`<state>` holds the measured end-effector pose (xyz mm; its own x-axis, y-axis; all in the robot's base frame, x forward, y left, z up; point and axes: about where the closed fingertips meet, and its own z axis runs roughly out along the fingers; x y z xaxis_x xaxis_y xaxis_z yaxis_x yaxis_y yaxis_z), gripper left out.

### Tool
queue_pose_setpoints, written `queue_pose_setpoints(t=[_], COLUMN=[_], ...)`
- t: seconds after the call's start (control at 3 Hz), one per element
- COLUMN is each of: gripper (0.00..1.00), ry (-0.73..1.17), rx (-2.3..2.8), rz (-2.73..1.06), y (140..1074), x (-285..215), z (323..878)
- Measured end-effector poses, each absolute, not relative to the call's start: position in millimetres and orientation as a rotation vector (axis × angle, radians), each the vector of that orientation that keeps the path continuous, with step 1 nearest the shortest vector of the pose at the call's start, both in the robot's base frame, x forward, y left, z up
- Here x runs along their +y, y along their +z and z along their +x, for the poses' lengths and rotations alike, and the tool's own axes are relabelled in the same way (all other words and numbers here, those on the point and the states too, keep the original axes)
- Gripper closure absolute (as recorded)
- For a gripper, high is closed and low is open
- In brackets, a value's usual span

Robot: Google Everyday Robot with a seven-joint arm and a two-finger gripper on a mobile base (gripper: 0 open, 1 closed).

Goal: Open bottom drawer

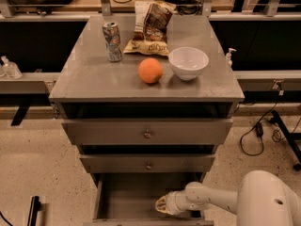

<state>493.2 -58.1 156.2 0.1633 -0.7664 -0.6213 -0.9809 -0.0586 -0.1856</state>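
The grey cabinet (pixel 89 81) has three drawers. The bottom drawer (pixel 129 197) is pulled out towards me, and its plain grey inside shows. Its front lies at the lower edge of the view, and its knob is out of view. My gripper (pixel 162 205) is at the end of the white arm (pixel 211 199), which reaches in from the lower right. It sits low over the front right part of the open drawer, pointing left. The mid-sized drawer front (pixel 148 164) and the tallest drawer front (pixel 147 133) above it each stand slightly ajar.
On the cabinet top stand a drink can (pixel 112 41), a chip bag (pixel 150 27), an orange (pixel 150 70) and a white bowl (pixel 188 62). Cables (pixel 256 131) lie on the floor at the right. A dark bar (pixel 33 210) lies at the lower left.
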Motion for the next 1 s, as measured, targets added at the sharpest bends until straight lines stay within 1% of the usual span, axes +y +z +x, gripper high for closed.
queue_pose_setpoints(t=[0.67, 1.0], gripper=[1.00, 1.00], ry=[0.526, 0.581], rx=[1.665, 1.675], rz=[-1.911, -1.947], y=[136, 114], x=[-37, -36], z=[509, 508])
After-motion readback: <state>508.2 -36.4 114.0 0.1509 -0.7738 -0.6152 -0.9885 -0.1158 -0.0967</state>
